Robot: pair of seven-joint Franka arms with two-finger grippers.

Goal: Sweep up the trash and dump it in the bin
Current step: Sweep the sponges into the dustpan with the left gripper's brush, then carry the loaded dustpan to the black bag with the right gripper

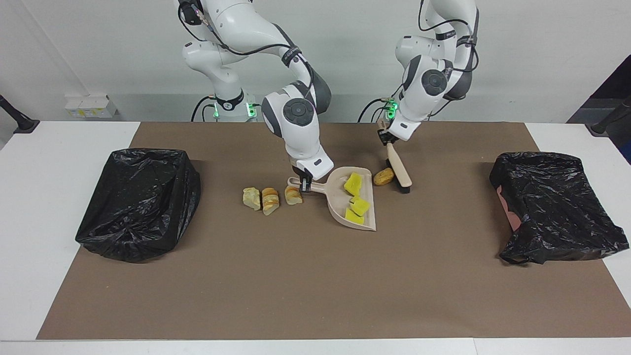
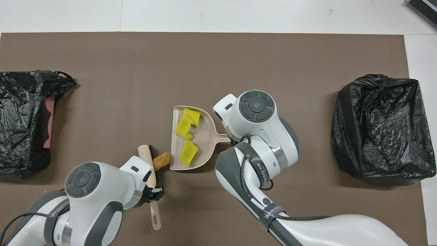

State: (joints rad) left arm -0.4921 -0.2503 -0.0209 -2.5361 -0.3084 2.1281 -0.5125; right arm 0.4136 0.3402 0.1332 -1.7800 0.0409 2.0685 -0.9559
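Note:
My right gripper (image 1: 305, 185) is shut on the handle of the beige dustpan (image 1: 340, 203), which rests on the mat with yellow-green sponge pieces (image 1: 357, 199) in it. In the overhead view the dustpan (image 2: 206, 136) and sponge pieces (image 2: 186, 127) show, but the right wrist hides its gripper. My left gripper (image 1: 386, 140) (image 2: 154, 195) is shut on the brush (image 1: 399, 172) (image 2: 147, 158). The bristles touch the brown lump (image 1: 383, 176) (image 2: 161, 161) at the dustpan's open edge. Three bread-like chunks (image 1: 269, 198) lie by the dustpan's handle toward the right arm's end.
A black-bagged bin (image 1: 140, 202) (image 2: 380, 126) stands at the right arm's end of the brown mat. Another black-bagged bin (image 1: 554, 204) (image 2: 20, 123) stands at the left arm's end. White table borders the mat (image 1: 315, 286).

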